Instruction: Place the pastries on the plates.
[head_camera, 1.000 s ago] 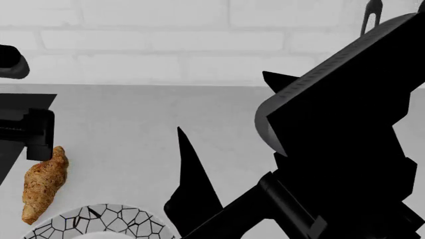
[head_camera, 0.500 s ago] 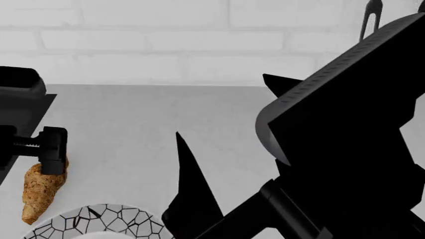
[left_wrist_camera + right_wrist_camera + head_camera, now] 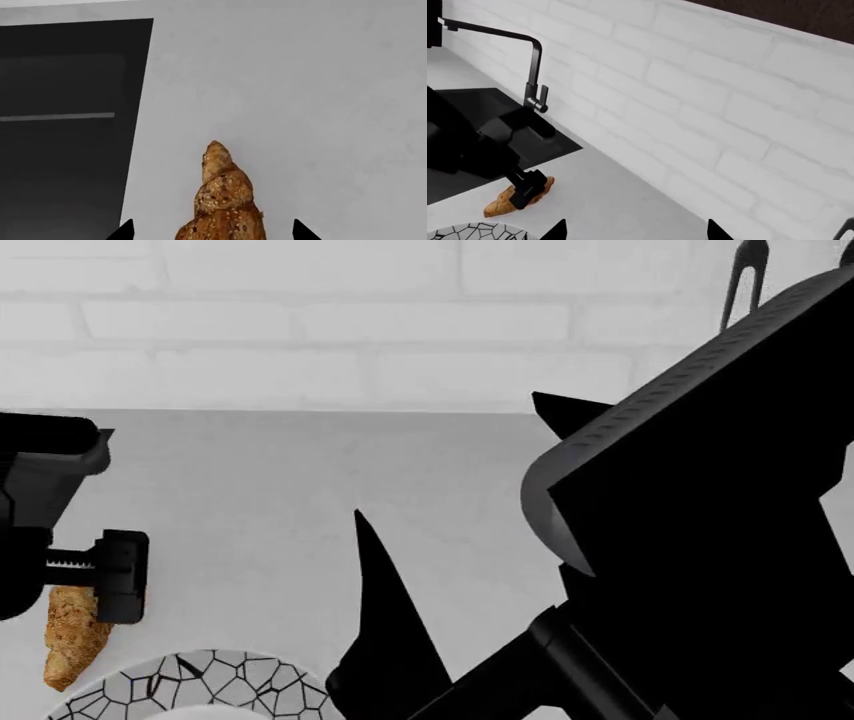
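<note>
1. The left gripper point(image 3: 212, 231) has its black fingertips spread, one on each side of the long, speckled brown croissant point(image 3: 220, 207), neither touching it in the left wrist view.
2. That croissant lies flat on the pale grey countertop point(image 3: 294, 500), just right of the black sink basin point(image 3: 67, 125) and just left of the mosaic-rimmed white plate point(image 3: 200, 680) at the near edge.
3. The right gripper point(image 3: 635, 229) hangs higher, its pointed tips wide apart and holding nothing.
4. A black faucet point(image 3: 527, 65) stands by the white brick wall point(image 3: 694, 85) on the far side.
</note>
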You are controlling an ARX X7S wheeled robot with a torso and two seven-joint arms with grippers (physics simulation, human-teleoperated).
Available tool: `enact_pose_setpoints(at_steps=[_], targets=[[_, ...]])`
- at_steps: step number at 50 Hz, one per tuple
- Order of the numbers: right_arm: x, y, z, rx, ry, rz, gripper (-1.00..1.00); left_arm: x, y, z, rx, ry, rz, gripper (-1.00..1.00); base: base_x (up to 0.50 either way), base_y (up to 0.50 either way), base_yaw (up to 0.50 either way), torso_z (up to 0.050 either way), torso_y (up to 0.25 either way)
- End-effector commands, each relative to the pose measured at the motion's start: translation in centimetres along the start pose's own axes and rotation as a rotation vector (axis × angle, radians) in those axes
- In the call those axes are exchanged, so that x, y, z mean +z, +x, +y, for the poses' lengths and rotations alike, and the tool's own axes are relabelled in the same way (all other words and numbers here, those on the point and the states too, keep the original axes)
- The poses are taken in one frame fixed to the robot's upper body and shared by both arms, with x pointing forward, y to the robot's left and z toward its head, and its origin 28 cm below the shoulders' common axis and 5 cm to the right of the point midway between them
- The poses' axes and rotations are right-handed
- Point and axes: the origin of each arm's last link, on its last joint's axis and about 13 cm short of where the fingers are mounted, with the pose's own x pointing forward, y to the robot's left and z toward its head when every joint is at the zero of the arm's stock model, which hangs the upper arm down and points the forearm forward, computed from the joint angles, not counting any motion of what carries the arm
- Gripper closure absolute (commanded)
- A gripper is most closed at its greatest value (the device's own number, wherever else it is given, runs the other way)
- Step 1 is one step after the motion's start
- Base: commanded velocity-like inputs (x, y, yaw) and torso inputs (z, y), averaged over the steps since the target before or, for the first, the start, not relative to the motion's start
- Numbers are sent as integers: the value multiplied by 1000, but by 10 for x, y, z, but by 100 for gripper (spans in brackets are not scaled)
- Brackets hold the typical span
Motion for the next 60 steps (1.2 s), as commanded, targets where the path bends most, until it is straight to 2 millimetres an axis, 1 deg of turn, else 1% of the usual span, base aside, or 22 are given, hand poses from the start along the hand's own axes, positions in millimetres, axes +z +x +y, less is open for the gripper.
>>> enact_pose_setpoints(at_steps=[1,7,12,23,30,31,47,49,54,58,60], targets=[[5,0,0,32,10,-28,-100,-5,14,-5,-15,-9,23,-100,0,0,0,0,0],[4,-1,1,31,10,-26,-100,-8,21,-2,-4,-20,44,-100,0,0,0,0,0],[5,-2,1,33,9,-25,-100,-16,29,-3,2,-19,74,-100,0,0,0,0,0],[5,-2,1,37,11,-23,-100,-25,34,-7,-5,-13,102,-100,0,0,0,0,0],[5,-1,1,40,12,-22,-100,-26,35,-8,-7,-13,104,-100,2,0,0,0,0],[5,-1,1,40,13,-22,-100,-26,35,-8,-5,-14,102,100,0,0,0,0,0],[5,-2,2,40,16,-22,-100,-25,35,-6,18,-28,81,100,5,0,-2,0,0],[5,-2,2,40,16,-23,-100,-21,35,-6,32,-26,40,100,9,0,-3,0,0],[3,-1,3,41,20,-20,-100,-2,29,-6,43,-35,-50,100,9,0,-4,0,0],[3,1,2,36,23,-23,-100,13,10,-7,38,-31,-132,100,0,0,-2,0,0],[3,2,1,33,27,-28,-100,16,8,-6,42,-32,-143,100,0,0,0,0,0]])
